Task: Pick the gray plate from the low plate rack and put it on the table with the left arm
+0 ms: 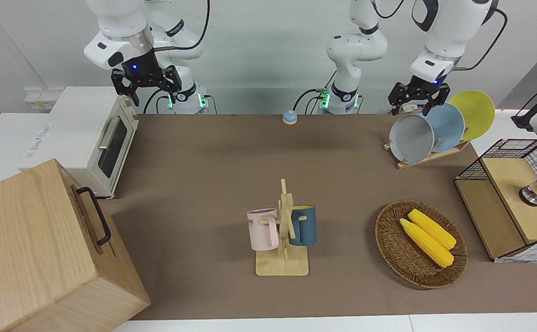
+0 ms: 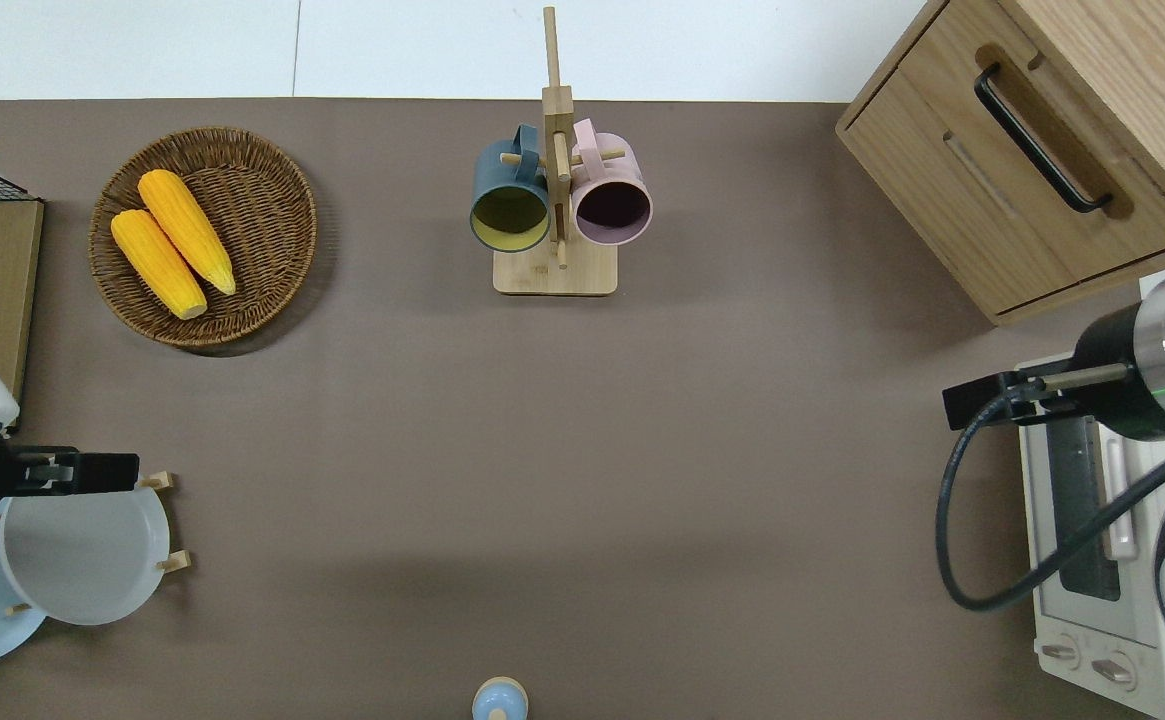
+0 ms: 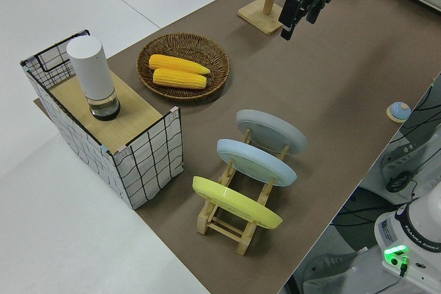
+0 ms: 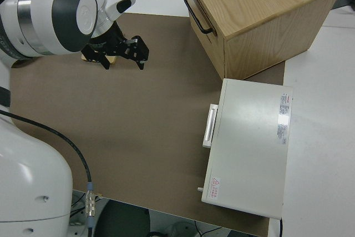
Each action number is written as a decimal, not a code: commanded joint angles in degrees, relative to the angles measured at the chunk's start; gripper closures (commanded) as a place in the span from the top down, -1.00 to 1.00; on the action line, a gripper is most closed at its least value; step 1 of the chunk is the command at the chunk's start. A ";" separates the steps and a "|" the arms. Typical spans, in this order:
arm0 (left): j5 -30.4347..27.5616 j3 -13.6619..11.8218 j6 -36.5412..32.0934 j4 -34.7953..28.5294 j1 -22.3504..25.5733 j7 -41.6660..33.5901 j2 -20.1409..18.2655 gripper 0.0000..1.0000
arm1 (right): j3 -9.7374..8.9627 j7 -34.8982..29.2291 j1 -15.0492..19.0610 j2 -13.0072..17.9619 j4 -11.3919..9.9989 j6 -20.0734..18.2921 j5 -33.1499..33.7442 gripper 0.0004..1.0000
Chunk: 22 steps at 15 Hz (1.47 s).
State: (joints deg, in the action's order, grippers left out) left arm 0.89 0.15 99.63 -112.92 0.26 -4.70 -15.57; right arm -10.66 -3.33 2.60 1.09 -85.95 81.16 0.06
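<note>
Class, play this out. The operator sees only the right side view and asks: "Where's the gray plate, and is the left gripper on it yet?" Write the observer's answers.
Observer: The gray plate stands in the low plate rack, toward the left arm's end of the table.
Operator: Which slot?
Observer: The one farthest from the robots. The light blue plate and the yellow plate stand nearer to them.
Operator: And the left gripper?
Observer: The left gripper hangs open over the gray plate's rim and is not gripping it.
</note>
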 commanded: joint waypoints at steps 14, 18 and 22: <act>0.25 -2.69 0.12 -1.69 0.18 -0.31 -1.65 0.99 | -0.33 -0.01 0.56 0.14 0.35 -0.83 -0.59 0.97; 0.96 -6.38 -0.76 -1.69 0.44 -4.25 -1.74 0.99 | -0.33 -0.01 0.56 0.14 0.35 -0.83 -0.59 0.97; 1.13 -11.74 -0.93 -1.60 0.53 -7.43 -1.92 0.99 | -0.33 -0.01 0.56 0.14 0.35 -0.83 -0.59 0.97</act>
State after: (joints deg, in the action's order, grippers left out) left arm 1.06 -8.56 99.20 -113.33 0.58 -9.70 -15.93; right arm -10.66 -3.33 2.60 1.09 -85.95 81.16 0.06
